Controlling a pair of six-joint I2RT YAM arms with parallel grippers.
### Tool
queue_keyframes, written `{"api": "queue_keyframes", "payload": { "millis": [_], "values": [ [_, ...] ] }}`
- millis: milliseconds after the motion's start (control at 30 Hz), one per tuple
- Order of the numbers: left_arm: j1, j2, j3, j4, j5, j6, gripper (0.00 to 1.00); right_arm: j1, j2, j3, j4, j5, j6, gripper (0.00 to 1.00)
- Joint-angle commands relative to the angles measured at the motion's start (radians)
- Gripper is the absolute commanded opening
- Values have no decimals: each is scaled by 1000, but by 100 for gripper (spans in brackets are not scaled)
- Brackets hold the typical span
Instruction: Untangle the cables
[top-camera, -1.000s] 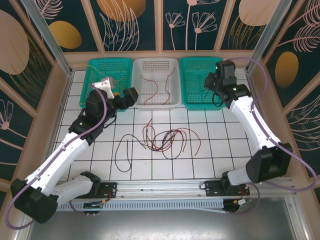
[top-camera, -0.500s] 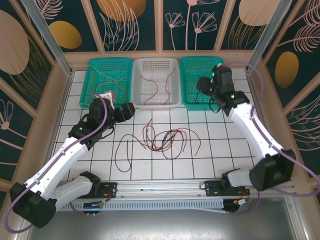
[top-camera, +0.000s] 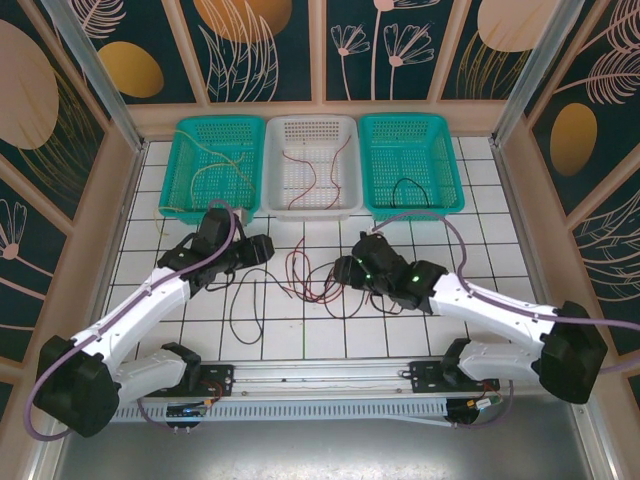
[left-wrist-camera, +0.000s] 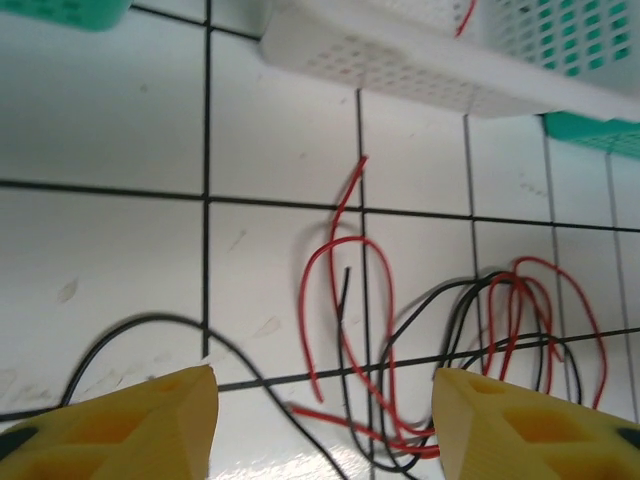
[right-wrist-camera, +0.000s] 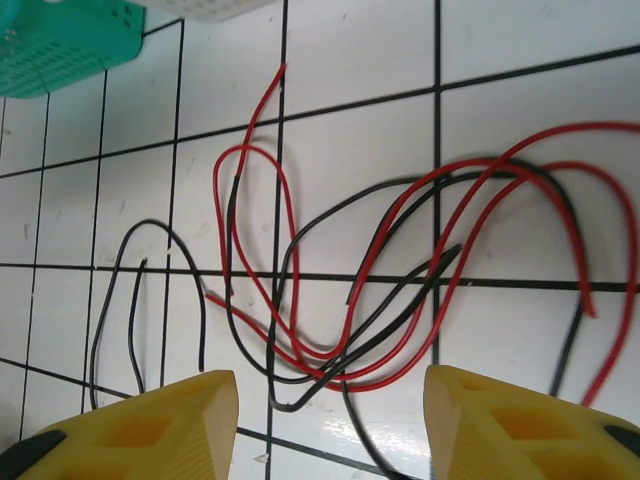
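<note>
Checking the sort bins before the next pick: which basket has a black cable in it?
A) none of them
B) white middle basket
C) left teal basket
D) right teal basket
D: in the top view a black cable loops inside the right teal basket, while the white basket holds red cables and the left teal basket holds a yellow cable.

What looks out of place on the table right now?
The tangle itself: red and black cables lie looped over one another on the tiles near the baskets. A yellow cable end also hangs out over the left teal basket's front rim. The baskets sit straight; nothing looks spilled or damaged.
</note>
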Motion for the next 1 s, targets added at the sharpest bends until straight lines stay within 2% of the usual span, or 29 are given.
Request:
{"api": "queue_keyframes", "payload": {
  "millis": [0, 133, 300, 600, 967],
  "values": [
    [2, -40, -23, -109, -77, -32, 56, 33, 54, 48, 41, 53, 42, 53],
    [-5, -62, -69, -133, -76, -48, 50, 54, 127, 141, -13, 81, -25, 53],
    [-73, -51, -150, -115, -67, -105, 49, 49, 178, 207, -53, 133, -48, 53],
    [-119, 92, -177, -75, -111, -117, 46, 29, 171, 232, -11, 153, -64, 50],
    [-119, 216, -185, -34, -130, -117, 27, 6, 104, 211, 6, 165, -69, 46]
  ]
}}
